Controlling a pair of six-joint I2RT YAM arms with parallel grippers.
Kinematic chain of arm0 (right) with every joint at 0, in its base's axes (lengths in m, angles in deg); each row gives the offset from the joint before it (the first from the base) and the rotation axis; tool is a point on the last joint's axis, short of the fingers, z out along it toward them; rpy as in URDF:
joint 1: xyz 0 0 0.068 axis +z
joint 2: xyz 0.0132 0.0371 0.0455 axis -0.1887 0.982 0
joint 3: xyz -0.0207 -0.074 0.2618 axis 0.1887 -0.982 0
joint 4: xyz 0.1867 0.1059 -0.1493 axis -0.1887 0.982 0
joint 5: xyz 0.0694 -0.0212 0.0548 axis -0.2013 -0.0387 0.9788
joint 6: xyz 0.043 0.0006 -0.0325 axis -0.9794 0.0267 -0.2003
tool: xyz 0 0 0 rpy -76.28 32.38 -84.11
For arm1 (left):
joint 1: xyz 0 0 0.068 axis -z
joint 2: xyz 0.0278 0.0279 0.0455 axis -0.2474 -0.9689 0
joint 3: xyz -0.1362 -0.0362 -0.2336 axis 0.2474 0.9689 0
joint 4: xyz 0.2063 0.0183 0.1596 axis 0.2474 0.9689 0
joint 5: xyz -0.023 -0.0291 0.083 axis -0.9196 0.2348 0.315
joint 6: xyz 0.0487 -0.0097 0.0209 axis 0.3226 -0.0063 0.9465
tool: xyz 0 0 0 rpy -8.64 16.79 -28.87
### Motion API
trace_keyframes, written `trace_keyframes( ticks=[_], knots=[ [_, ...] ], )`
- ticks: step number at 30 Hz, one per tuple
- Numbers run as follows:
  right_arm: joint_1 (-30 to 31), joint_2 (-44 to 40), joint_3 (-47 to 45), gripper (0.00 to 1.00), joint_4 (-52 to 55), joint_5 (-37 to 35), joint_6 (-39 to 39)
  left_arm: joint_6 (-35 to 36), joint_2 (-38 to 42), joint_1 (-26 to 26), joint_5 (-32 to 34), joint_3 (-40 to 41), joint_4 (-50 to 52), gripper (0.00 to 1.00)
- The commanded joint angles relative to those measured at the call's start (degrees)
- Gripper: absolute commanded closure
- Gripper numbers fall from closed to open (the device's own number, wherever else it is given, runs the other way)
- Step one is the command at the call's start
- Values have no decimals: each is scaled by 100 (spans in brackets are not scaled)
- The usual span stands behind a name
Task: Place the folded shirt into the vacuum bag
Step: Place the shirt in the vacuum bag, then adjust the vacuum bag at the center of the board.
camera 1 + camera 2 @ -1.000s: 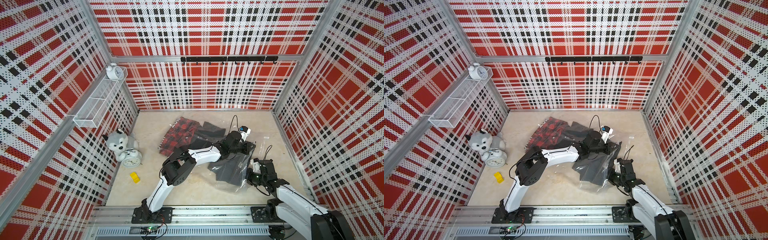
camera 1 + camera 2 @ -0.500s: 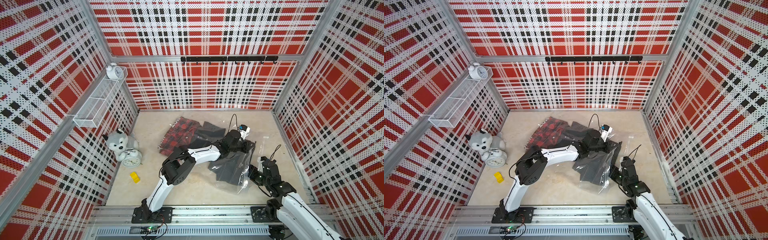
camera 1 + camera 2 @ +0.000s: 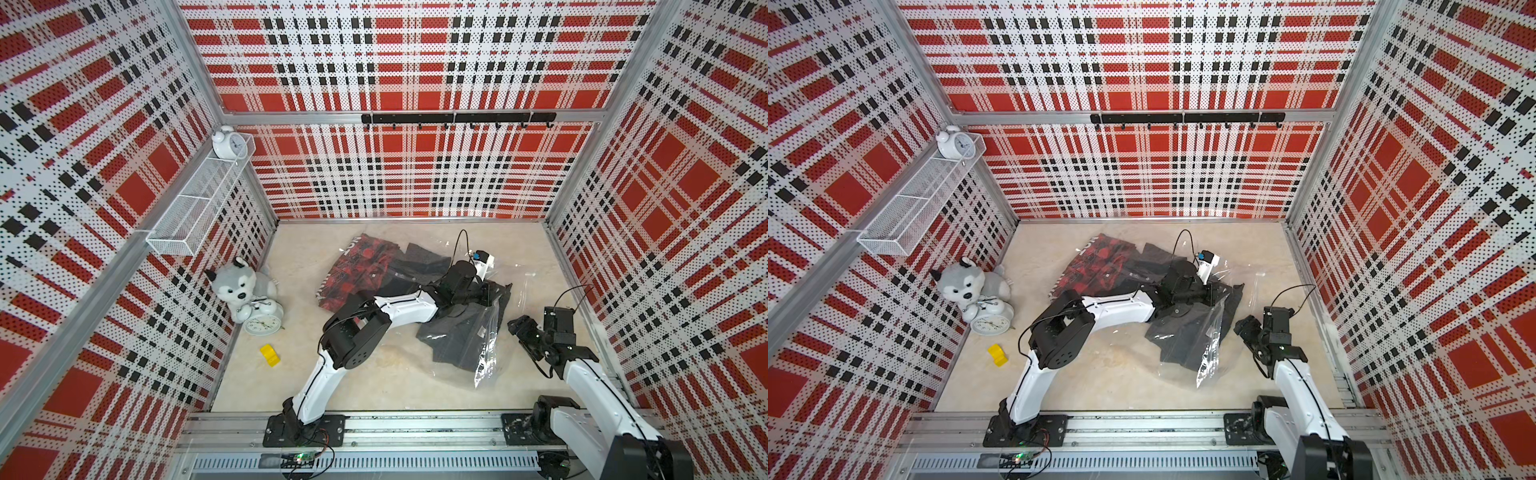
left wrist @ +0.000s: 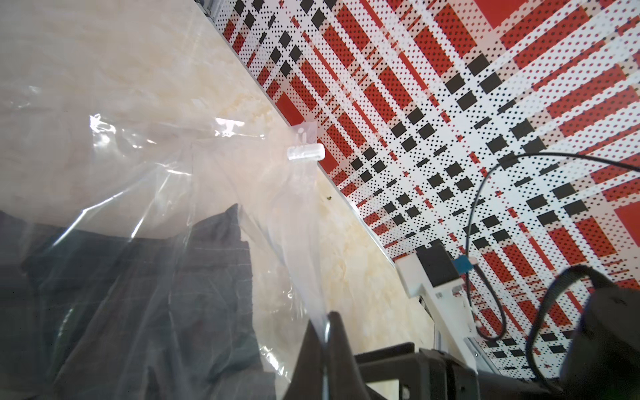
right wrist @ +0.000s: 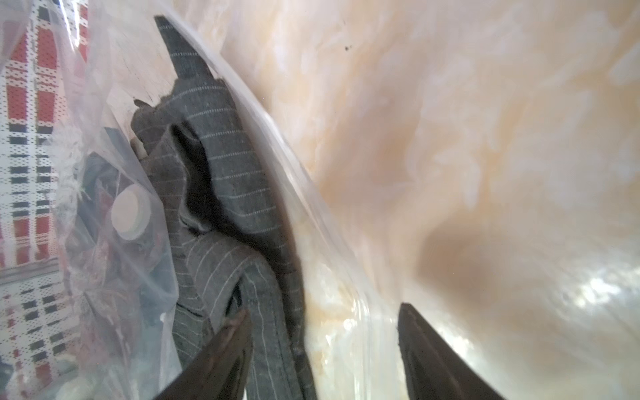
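Two robot arms work over a pale, marble-look table inside a red plaid booth.

Far left, against the wall and well apart from my work, sit a plush husky, an alarm clock and a yellow block. Next comes a red patterned garment, lying flat toward the back. I cannot tell whether it is inside the bag.

My left gripper reaches across to the centre. Its claw is pinched fully together on a fold of the vacuum bag, and the clear film runs straight into the closed tips. I judge this hold lifts the upper layer so the bag's mouth gapes open. A small clear slider clip hangs on the raised edge.

Under that film lies the folded shirt, grey with fine pale stripes, now rumpled. It looks largely inside the bag. In the right wrist view the plastic curves along its side, with the round white valve cap beyond it.

At the right, my right gripper is drawing back from the bag's edge. Its claw is spread wide and holds nothing. I judge it has let go and is moving clear of the bag.
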Motion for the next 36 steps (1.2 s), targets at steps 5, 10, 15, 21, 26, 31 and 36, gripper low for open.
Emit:
trace_keyframes(
  ticks=[5, 10, 15, 21, 26, 31, 36],
  knots=[
    [-801, 579, 285, 36, -612, 661, 756, 83, -172, -225, -79, -427, -239, 100],
    [-950, 1185, 413, 39, -974, 732, 774, -111, -394, -234, -469, -712, -474, 100],
    [-993, 1503, 726, 40, -1050, 778, 757, -268, -92, -159, -961, -654, -601, 58],
    [-1035, 1124, 1158, 38, -427, 402, 883, -146, 1034, -417, -769, 442, -773, 32],
    [-1167, 361, 1246, 36, 185, -147, 967, -112, 1838, -1234, -461, 1738, -884, 29],
    [-1193, -102, 1286, 35, 167, 469, 1021, -14, 2102, -2329, -366, 2619, -877, 29],
    [-112, 158, 1974, 34, 374, 531, 1272, 49, 1633, -3228, -357, 2627, -831, 29]
  ],
)
